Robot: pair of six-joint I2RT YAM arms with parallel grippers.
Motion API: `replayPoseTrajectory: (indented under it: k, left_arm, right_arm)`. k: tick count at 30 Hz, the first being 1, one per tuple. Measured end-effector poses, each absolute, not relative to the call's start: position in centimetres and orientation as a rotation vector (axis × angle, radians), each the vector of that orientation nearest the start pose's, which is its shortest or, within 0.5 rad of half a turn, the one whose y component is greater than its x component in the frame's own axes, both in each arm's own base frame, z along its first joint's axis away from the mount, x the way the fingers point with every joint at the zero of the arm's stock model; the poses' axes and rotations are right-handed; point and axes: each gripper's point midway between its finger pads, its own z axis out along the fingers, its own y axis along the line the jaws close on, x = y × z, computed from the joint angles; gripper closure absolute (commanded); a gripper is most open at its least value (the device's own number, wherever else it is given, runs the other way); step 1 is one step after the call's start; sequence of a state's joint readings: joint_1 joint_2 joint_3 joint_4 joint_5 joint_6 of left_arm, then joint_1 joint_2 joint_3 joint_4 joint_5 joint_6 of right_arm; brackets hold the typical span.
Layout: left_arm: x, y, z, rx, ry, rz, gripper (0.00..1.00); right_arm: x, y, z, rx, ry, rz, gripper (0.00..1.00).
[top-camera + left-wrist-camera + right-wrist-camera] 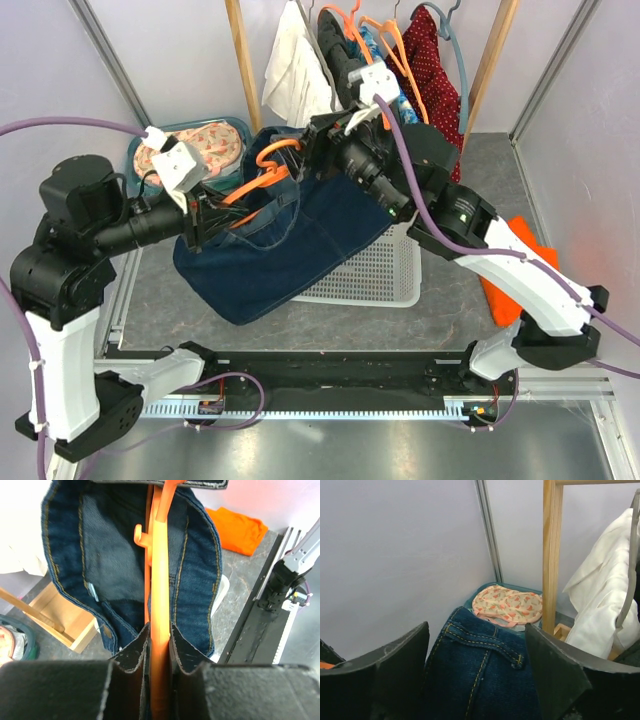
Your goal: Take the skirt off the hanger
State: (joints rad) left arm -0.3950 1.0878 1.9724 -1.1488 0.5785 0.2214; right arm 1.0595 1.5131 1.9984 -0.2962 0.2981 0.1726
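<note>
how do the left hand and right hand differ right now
The left hand is clamped on the orange hanger; the right hand stands open and grips nothing. The left hand looks along the hanger into the inside of the denim skirt; the right hand faces the skirt's waistband from outside. Both are at the same skirt.

Straight ahead of your right gripper [476, 629] lies a floral cloth [507, 606] in a teal bin [492, 585]; to its right, a wooden post [549, 555], then a white garment [600, 605].
</note>
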Motion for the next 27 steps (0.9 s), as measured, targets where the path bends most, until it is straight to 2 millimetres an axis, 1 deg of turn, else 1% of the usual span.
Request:
replayPoseTrajectory:
  k: [1,4,6,9,11,14,16,17,18,20,21,22,23,24,25,26,27]
  left_arm:
    - [16.2,-16.3,47.8,0.93,1.581,-0.652,0.98]
    - [15.9,-16.3,48.0,0.91,1.573,-0.658,0.98]
    - [16.8,-16.2,48.3,0.866,1.569,-0.642,0.98]
    - [18.4,-16.2,48.2,0.812,1.586,-0.624,0.98]
    - [19.9,-16.1,48.3,0.761,1.596,-0.596,0.98]
    - [22.0,-16.1,48.2,0.702,1.617,-0.559,0.98]
    - [22.9,-16.0,48.0,0.675,1.631,-0.543,0.98]
    - [23.3,-15.9,47.9,0.66,1.638,-0.533,0.98]
    - [23.6,-15.9,47.9,0.649,1.644,-0.53,0.98]
    - [24.0,-15.8,47.8,0.63,1.653,-0.525,0.98]
    - [24.1,-15.8,47.7,0.626,1.657,-0.526,0.98]
    - [24.2,-15.9,47.7,0.621,1.662,-0.526,0.98]
    - [24.4,-15.9,47.7,0.617,1.665,-0.527,0.98]
    - [24.5,-15.9,47.7,0.615,1.666,-0.528,0.98]
    - [24.5,-16.0,47.8,0.612,1.666,-0.53,0.98]
    - [24.6,-16.0,47.9,0.61,1.667,-0.531,0.98]
    - [24.6,-16.0,47.9,0.609,1.665,-0.532,0.98]
  right_arm:
    - [25.3,36.0,54.9,-0.375,1.39,0.816,0.02]
    - [24.6,35.1,55.1,-0.374,1.382,0.821,0.02]
    - [23.9,34.8,55.3,-0.388,1.374,0.831,0.02]
    - [22.9,34.1,55.5,-0.405,1.365,0.847,0.02]
    - [22.0,33.2,55.6,-0.414,1.353,0.863,0.02]
    - [19.7,31.0,56.2,-0.431,1.314,0.909,0.02]
    - [18.1,29.9,57.5,-0.44,1.272,0.953,0.02]
    - [16.7,29.4,58.5,-0.446,1.236,0.991,0.02]
    - [15.9,29.5,58.9,-0.457,1.217,1.013,0.02]
    - [13.3,30.4,59.2,-0.499,1.187,1.076,0.02]
    - [12.2,31.2,58.9,-0.522,1.185,1.094,0.02]
    - [11.5,32.4,58.2,-0.547,1.195,1.101,0.02]
    - [10.7,34.0,57.1,-0.575,1.216,1.103,0.02]
    - [10.2,36.0,55.6,-0.609,1.246,1.09,0.02]
    - [10.0,38.7,53.2,-0.65,1.292,1.057,0.02]
    - [9.9,40.6,51.3,-0.682,1.326,1.029,0.02]
    - [9.9,42.9,48.7,-0.72,1.368,0.99,0.02]
